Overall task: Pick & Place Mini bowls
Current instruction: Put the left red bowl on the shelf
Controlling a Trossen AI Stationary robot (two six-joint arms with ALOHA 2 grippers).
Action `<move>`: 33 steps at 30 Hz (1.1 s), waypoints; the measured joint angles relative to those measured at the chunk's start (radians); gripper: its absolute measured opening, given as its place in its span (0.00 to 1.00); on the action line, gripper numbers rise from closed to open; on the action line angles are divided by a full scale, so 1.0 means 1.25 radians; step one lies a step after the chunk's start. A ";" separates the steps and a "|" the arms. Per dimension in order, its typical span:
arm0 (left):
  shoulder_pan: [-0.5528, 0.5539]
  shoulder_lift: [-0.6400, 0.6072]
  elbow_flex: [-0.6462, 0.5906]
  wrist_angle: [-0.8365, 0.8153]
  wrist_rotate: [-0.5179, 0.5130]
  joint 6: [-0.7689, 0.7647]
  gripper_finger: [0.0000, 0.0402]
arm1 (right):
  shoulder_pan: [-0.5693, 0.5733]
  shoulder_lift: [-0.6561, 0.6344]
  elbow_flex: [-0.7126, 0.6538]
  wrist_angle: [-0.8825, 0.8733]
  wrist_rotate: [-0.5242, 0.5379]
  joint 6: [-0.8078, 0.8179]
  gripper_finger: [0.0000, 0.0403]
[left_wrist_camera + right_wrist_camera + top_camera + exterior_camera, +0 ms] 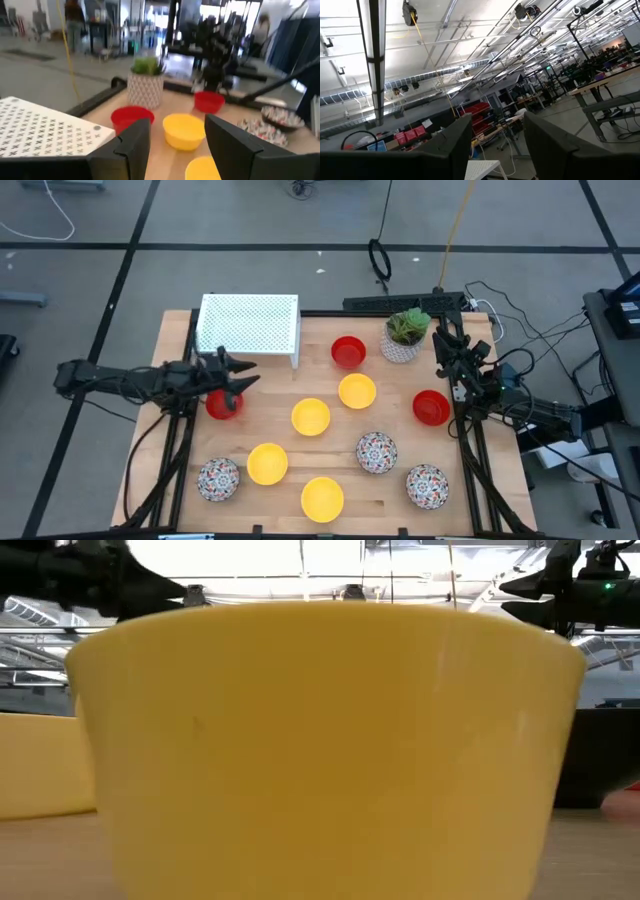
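Observation:
Mini bowls lie scattered on the wooden table (180, 450). Three are red (348, 352) (431, 408) (223, 404), several are yellow (311, 417) and three are speckled (377, 451). My left gripper (250, 375) hovers open and empty just beyond the left red bowl, pointing across the table. Its wrist view shows the fingers (132, 145) apart, with a red bowl (131, 117) and a yellow bowl (183, 130) ahead. At the right edge, my right gripper (443, 343) is raised, open and empty, near the right red bowl. One yellow bowl (330, 740) fills the low view.
A white perforated rack (249, 325) stands at the back left, close to the left gripper. A white pot with a green plant (405, 335) stands at the back right beside the right gripper. Cables run along the right edge.

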State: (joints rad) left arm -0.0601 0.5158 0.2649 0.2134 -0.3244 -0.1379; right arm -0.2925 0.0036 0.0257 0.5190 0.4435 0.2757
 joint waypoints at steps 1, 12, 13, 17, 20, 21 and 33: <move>0.000 0.034 0.026 -0.018 0.000 -0.009 0.47 | 0.000 0.000 0.000 0.000 0.000 0.000 0.41; -0.001 0.345 0.263 -0.398 0.124 -0.335 0.47 | 0.000 0.000 0.000 0.000 0.000 0.000 0.41; -0.001 0.365 0.280 -0.432 0.133 -0.355 0.47 | 0.000 0.000 0.000 0.000 0.000 0.000 0.41; -0.001 0.425 0.341 -0.556 0.135 -0.430 0.47 | 0.000 0.000 0.000 0.000 0.000 0.000 0.41; -0.001 0.461 0.364 -0.643 0.146 -0.493 0.47 | 0.000 0.000 0.000 0.000 0.000 0.000 0.41; -0.001 0.468 0.370 -0.668 0.156 -0.508 0.47 | 0.000 0.000 0.000 0.000 0.000 0.000 0.41; -0.023 0.486 0.362 -0.958 0.155 -0.788 0.47 | 0.000 0.000 0.000 0.000 0.000 0.000 0.41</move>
State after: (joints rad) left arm -0.0889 1.1227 0.7171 -0.9841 -0.1307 -1.1225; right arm -0.2925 0.0036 0.0261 0.5186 0.4435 0.2756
